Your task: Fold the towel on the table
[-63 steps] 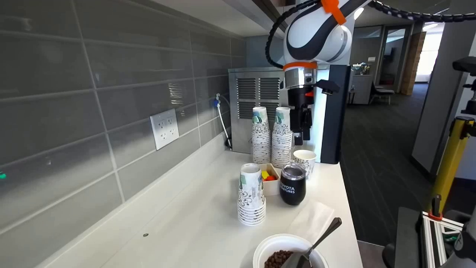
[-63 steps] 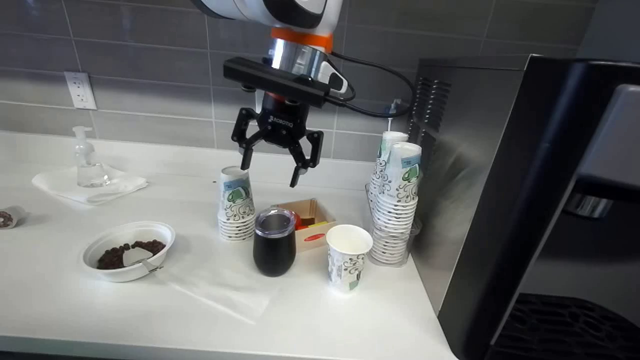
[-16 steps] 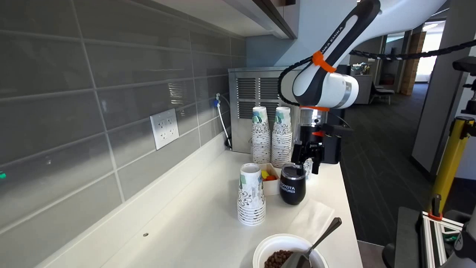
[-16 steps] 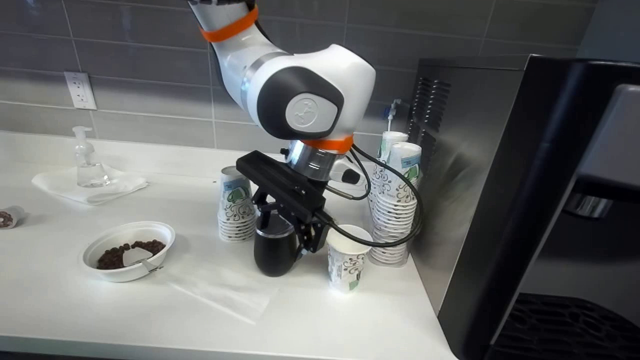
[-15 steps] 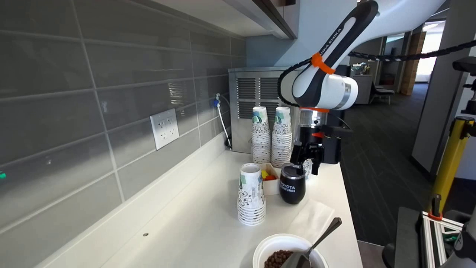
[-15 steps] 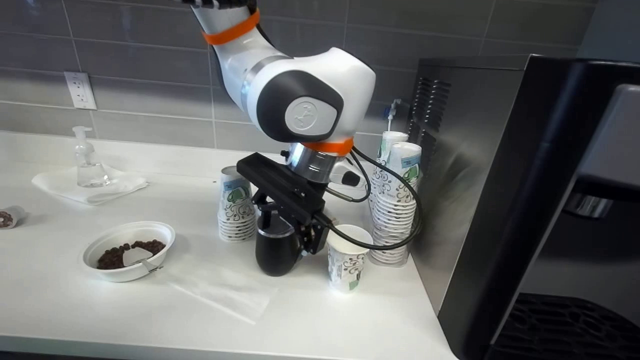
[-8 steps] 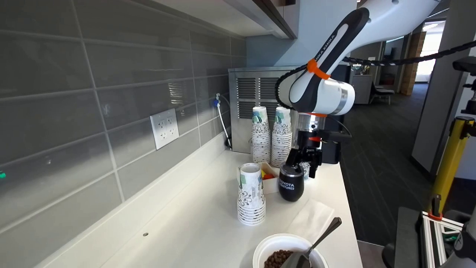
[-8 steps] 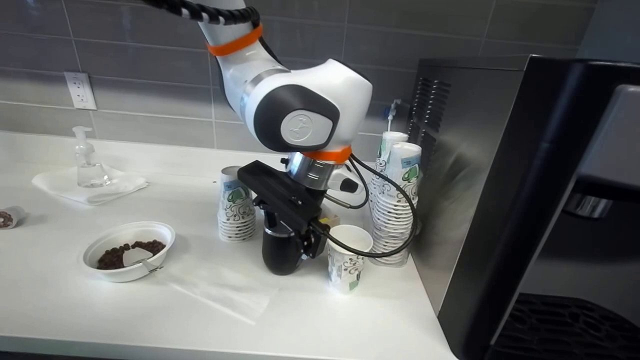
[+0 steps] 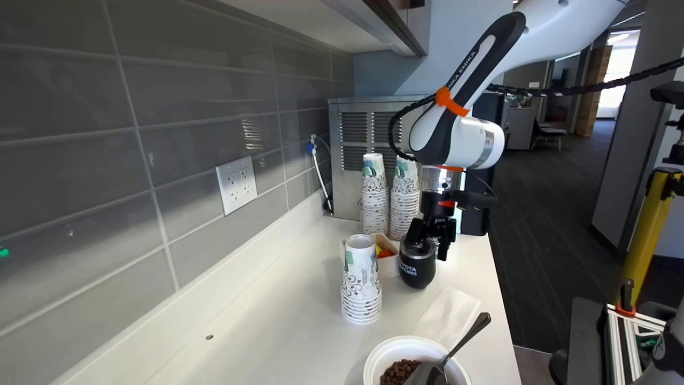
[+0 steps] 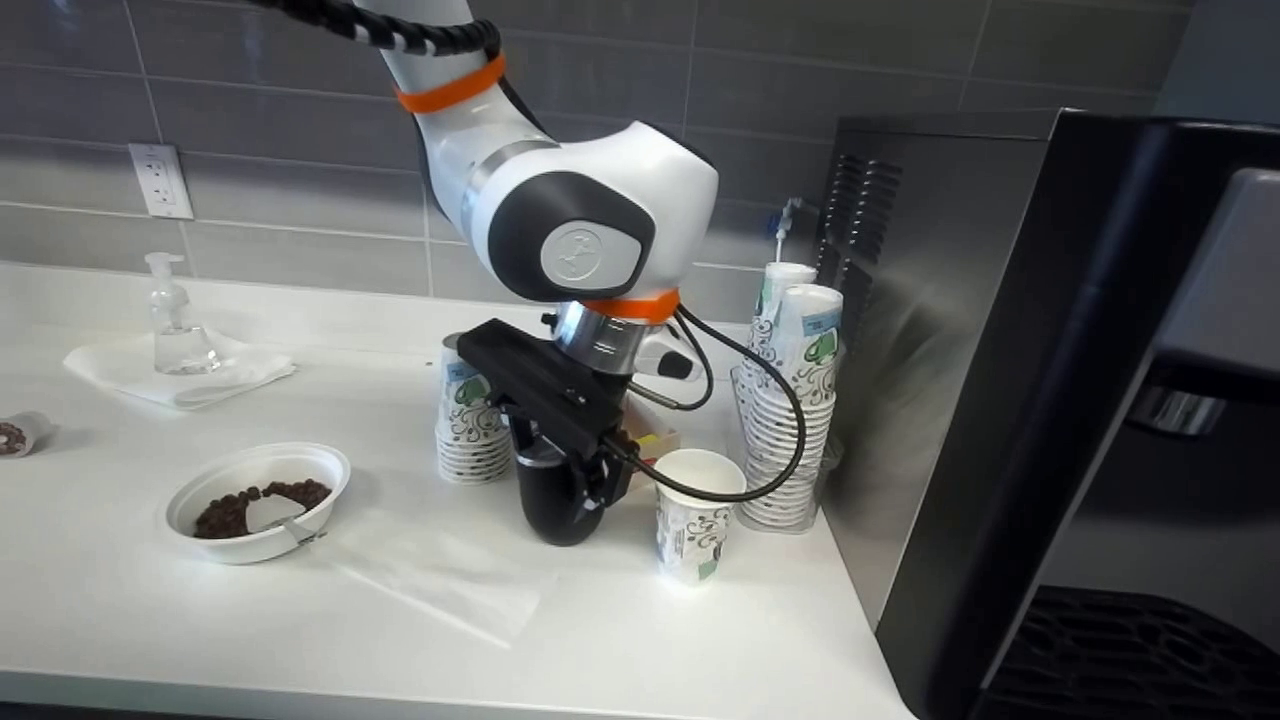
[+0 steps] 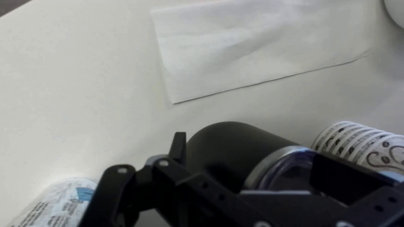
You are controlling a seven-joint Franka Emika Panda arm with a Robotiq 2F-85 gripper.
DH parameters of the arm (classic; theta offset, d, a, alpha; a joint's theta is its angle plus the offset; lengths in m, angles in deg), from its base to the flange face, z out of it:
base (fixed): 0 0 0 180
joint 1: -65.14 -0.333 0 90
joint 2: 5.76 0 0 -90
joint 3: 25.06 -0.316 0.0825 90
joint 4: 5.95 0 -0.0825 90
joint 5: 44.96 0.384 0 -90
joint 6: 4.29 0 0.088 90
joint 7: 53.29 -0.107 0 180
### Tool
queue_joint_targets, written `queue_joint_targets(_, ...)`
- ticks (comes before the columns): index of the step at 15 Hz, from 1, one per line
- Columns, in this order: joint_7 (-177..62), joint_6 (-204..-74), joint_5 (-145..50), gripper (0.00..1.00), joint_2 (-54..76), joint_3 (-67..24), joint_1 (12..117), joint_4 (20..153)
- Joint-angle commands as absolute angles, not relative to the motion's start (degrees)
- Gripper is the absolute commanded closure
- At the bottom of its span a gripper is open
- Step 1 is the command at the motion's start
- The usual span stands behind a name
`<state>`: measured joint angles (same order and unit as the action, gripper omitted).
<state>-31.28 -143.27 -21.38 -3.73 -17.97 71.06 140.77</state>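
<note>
The white paper towel lies flat on the off-white table [image 10: 700,660]. It shows in both exterior views [image 9: 449,315] [image 10: 450,580] and in the wrist view [image 11: 252,47]. My gripper [image 11: 252,157] is not on the towel. It is lowered over a black tumbler [image 11: 230,142] with a clear lid, beside the towel's long edge. One fingertip [image 11: 179,146] stands along the tumbler's side; the other finger overlaps the lid's far rim. The jaws stand wide apart; I cannot tell whether they press on the tumbler. The tumbler [image 9: 417,274] looks slightly tilted in both exterior views [image 10: 552,505].
A white bowl [image 10: 235,550] with brown pellets and a utensil [image 9: 467,337] stands at the towel's end. A cup stack [image 9: 360,278], a small box [image 9: 390,264] and a single paper cup [image 10: 690,530] stand close around the gripper. A tall machine [image 10: 950,300] stands behind.
My gripper has come down from above the objects to around the tumbler. The tumbler has shifted slightly toward the wall and tipped a little in the last second. The towel has not moved.
</note>
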Motion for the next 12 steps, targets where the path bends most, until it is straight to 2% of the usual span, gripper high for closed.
queue_joint_targets(1,-26.56,-143.97,-18.28,0.00,-3.50,-19.12,71.37,141.97)
queue_joint_targets(12,-22.99,-147.63,-14.51,0.00,-7.48,-17.68,72.47,146.48)
